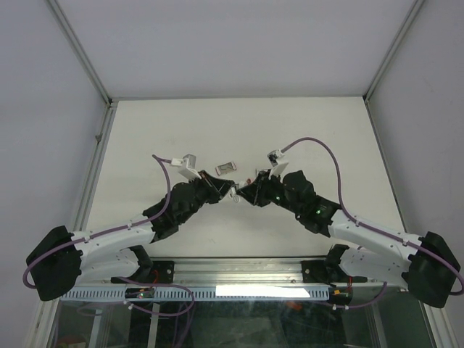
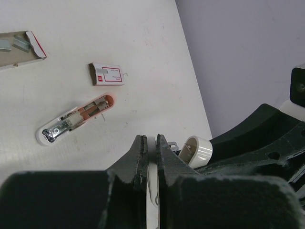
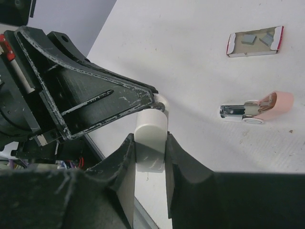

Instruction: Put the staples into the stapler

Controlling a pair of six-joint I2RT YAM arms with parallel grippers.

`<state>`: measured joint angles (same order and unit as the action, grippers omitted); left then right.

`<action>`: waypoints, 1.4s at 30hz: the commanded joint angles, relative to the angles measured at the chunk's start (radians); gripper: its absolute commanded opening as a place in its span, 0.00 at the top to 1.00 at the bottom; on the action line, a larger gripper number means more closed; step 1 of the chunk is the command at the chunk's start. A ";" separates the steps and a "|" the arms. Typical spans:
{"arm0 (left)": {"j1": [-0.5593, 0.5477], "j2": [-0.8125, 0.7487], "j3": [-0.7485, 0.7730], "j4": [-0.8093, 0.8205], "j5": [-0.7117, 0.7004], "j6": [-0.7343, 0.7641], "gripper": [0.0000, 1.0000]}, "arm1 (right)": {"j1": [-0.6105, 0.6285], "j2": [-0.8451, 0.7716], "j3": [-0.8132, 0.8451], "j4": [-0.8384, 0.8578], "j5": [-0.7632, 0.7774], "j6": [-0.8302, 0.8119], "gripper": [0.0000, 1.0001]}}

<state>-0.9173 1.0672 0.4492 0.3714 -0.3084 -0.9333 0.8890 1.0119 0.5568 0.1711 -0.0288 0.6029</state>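
Grippers meet well above the table (image 1: pixel 145 130), just ahead of the arm bases, and both have hold of one white piece (image 3: pixel 150 125). My left gripper (image 2: pixel 151 139) is clenched tight on its thin edge. My right gripper (image 3: pixel 149 139) grasps its rounded end, a finger pressed to each side. The piece bridges the two tools.

Beyond them the stapler (image 2: pixel 71 125) lies flat on the table, apart from both grippers, with its metal channel exposed and facing up and pink showing along its body. I cannot tell whether that channel holds anything. A little farther on, a red-and-white sleeve (image 2: pixel 107 74) lies flat near the stapler without touching it.

Farthest from me, the tray (image 2: pixel 19 59) lies open with its red end flap folded out. The staples (image 2: pixel 21 44) rest inside it as two short grey strips at different angles. From the top camera the tray shows as a small pale rectangle beyond the fingertips; the stapler I cannot pick out there.
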 commanded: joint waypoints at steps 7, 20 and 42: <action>0.037 -0.043 -0.078 -0.078 0.026 -0.030 1.00 | -0.020 -0.104 0.003 0.044 0.060 -0.091 1.00; 0.044 -0.116 -0.178 -0.089 0.099 -0.046 1.00 | -0.024 -0.168 0.006 0.025 0.001 -0.155 1.00; 0.070 -0.378 -0.010 -0.308 0.195 0.067 0.17 | -0.028 -0.118 0.132 -0.175 -0.318 -0.506 1.00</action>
<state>-0.8684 0.7166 0.2989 0.0784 -0.1867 -0.9073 0.8616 0.8768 0.6216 0.0238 -0.2695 0.2218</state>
